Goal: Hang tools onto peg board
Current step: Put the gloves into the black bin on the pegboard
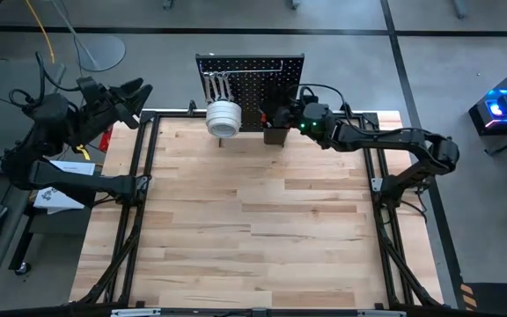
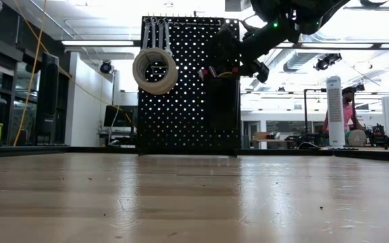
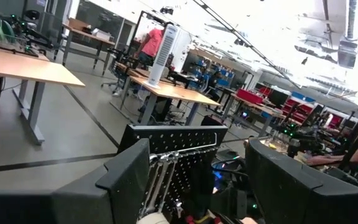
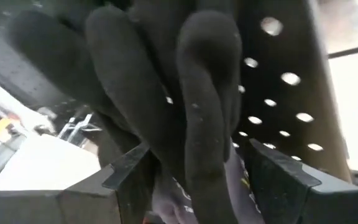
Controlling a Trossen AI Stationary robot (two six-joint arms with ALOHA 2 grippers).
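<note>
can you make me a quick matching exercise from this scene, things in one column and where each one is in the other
Things:
1. tape rolls
2. wrenches
3. right hand
4. left hand

Places:
A. off the table's far left corner, away from the board
B. hanging in a row at the top left of the peg board
C. at the bin on the board's right part
D. hung on the board just below the wrenches

Pairs: 1-D, 2-B, 3-C, 4-A
</note>
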